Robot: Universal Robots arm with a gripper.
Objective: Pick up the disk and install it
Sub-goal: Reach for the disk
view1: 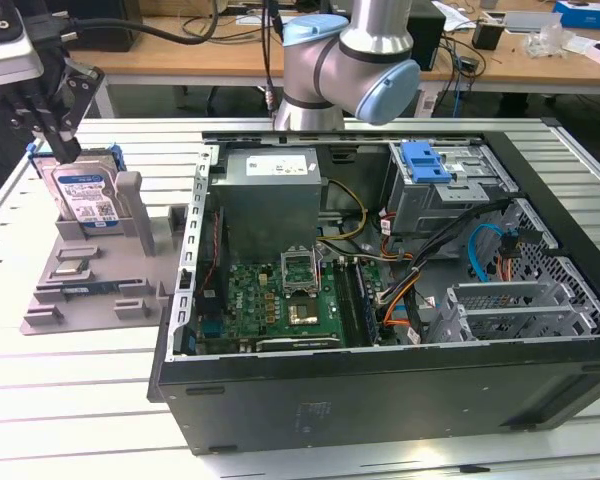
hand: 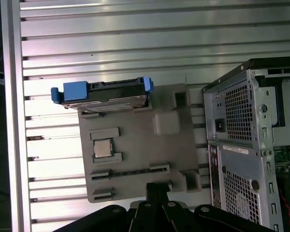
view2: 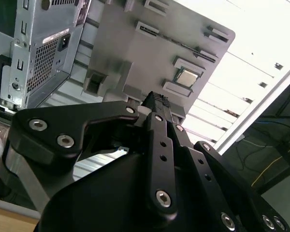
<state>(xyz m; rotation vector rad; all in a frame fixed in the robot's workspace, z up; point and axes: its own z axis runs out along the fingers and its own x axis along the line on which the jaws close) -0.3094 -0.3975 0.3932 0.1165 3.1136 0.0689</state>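
The disk (view1: 85, 195) stands on edge in a slot at the far end of a grey holder plate (view1: 90, 300), at the exterior view's left. It is silver-grey with a white-and-blue label and a blue bracket. In the first wrist view the disk (hand: 104, 94) shows edge-on with its blue bracket ends. My gripper (view1: 62, 150) hangs just above the disk's top corner, black fingers together with nothing between them. In both wrist views the gripper (view2: 157, 99) (hand: 157, 189) points down over the holder plate (hand: 135, 140).
An open computer case (view1: 380, 390) lies to the right of the holder, with a motherboard, cables and a blue-tabbed drive cage (view1: 425, 165). A processor chip (hand: 102, 149) sits in a holder pocket. The slatted aluminium table (view1: 80, 400) extends around. The arm's base (view1: 350, 60) stands behind the case.
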